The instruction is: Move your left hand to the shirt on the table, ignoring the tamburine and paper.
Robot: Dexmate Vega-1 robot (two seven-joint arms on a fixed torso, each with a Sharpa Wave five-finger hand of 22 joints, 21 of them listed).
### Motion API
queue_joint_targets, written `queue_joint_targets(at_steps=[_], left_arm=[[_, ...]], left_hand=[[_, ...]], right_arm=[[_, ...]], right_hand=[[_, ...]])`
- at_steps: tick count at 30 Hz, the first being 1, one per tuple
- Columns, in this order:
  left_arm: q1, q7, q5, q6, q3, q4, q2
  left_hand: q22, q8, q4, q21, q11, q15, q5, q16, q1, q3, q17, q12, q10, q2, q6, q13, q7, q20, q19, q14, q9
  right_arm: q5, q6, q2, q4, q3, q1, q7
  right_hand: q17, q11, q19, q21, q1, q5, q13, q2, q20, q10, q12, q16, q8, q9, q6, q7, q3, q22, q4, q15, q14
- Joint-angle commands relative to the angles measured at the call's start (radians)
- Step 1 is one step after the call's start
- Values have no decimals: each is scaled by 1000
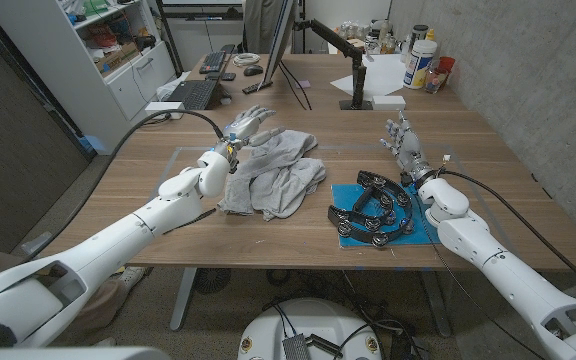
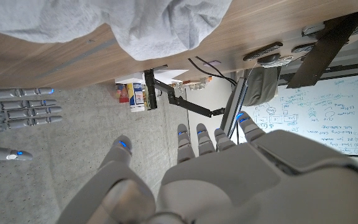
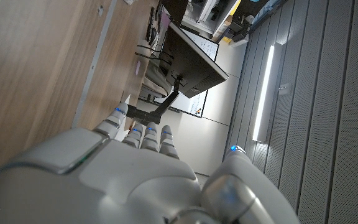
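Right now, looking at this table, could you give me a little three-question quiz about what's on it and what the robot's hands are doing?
1. True or false: the tambourine lies on a blue paper.
2. Which hand is at the grey shirt? A) left hand B) right hand C) both
3. Fill in: the right hand holds ____.

Key: 1 true. 2 A; the left hand is over the shirt's far edge, fingers spread. 3 nothing; it is open well above bare table beyond the tambourine.
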Motion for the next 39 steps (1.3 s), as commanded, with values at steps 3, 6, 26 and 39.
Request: queue_joint_targets(at_steps=[3, 6, 26, 39], left_arm=[[-51, -24, 19, -35, 41, 53, -14], [-57, -22, 19, -52, 45, 63, -15], [-76, -11, 26, -130, 80, 126, -48], [-69, 13, 32, -137, 89, 139, -64]], left_hand=[[3, -3, -8, -3, -1, 5, -3, -5, 8, 5, 0, 0, -5, 5, 1, -1, 8, 0, 1, -6, 2], [3, -3, -8, -4, -1, 4, -3, -5, 8, 5, 0, 0, -4, 6, 1, -1, 8, -2, 3, -6, 2], [3, -3, -14, -9, -3, -3, -4, -5, 11, 4, 0, 2, 2, 8, 7, -2, 6, -16, 21, 0, 2], [3, -4, -18, -15, -2, -4, -4, -6, 13, 4, 0, 1, 2, 10, 10, -2, 5, -18, 25, -3, 2]], right_arm=[[2, -5, -7, -5, 7, -5, -5], [5, -12, -8, -9, 7, -7, -9], [6, -9, -7, 3, 5, -2, 1], [10, -7, -7, 13, 8, -2, 6]], right_hand=[[-1, 9, 6, -4, -4, 1, 0, 5, 5, -3, 0, -2, 2, 4, 6, 7, -6, 3, 0, 2, -11], [-1, 8, 6, -6, -4, 1, 0, 6, 5, -3, 0, -2, 2, 4, 6, 6, -7, 3, 0, 3, -12], [-2, 9, 10, -15, -4, 0, 0, 8, 5, -4, 0, -2, 2, 4, 7, 6, -9, 4, 0, 0, -12], [-2, 6, 13, -22, -4, 0, 0, 9, 5, -4, 0, -2, 2, 4, 9, 6, -10, 4, -1, 0, -12]])
